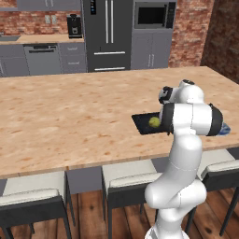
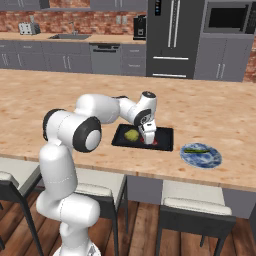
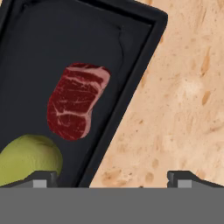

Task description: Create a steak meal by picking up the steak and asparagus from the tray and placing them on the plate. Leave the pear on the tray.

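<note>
Closest to my hand camera, the pear (image 3: 27,158) bulges into the lower left of the frame, lying on the tray (image 3: 52,35). Just above and right of it the steak (image 3: 78,100) lies flat on the black surface, red with white marbling, near the tray's right rim. To the right of that rim I see bare wooden counter (image 3: 183,96).

The gripper (image 3: 111,178) has its jaws spread wide and holds nothing; one dark tip sits at the bottom left over the tray's edge, the other at the bottom right over the counter.

In the right base view the gripper (image 2: 148,138) hangs over the middle of the tray (image 2: 165,135), with the pear (image 2: 131,135) to its left. The plate (image 2: 202,156) sits right of the tray, apart from it, and the asparagus (image 2: 196,149) already lies across it.

In the left base view the arm covers most of the tray (image 1: 140,122); the pear (image 1: 154,122) shows at centre.

I can read no writing or brand on anything here.
</note>
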